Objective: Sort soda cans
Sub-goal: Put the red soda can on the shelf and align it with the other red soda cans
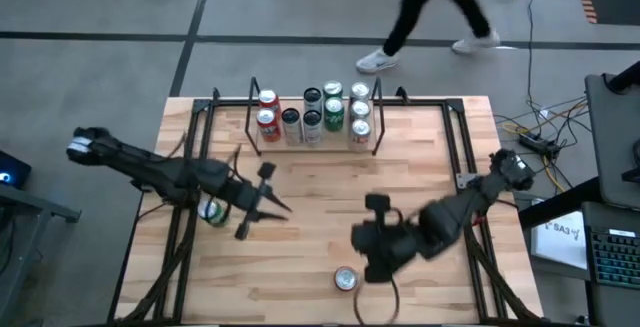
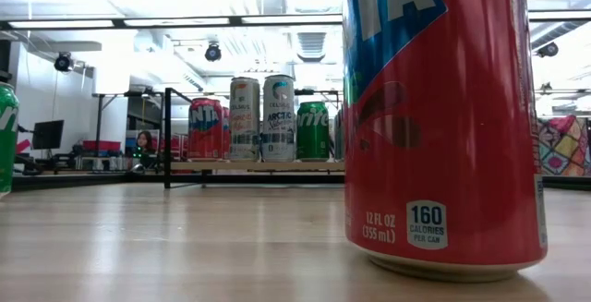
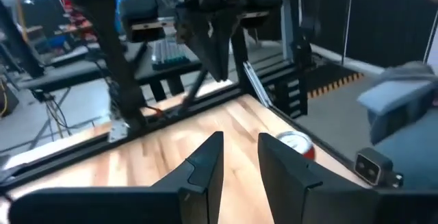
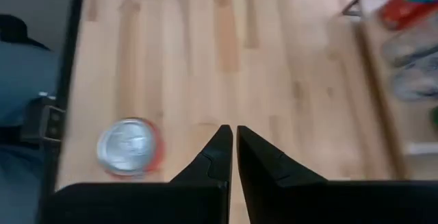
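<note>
A red can [image 1: 345, 279] at the near edge is approached by the right pincer [image 1: 377, 265], pressed together; spreading is needed next.

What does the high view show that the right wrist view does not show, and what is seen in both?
Only the high view shows the left pincer, slightly open and holding nothing, a green can under the left arm, and a person walking past the table. Only the right wrist view shows the right pincer shut and empty. Both show the red can standing on the table near that pincer.
</note>
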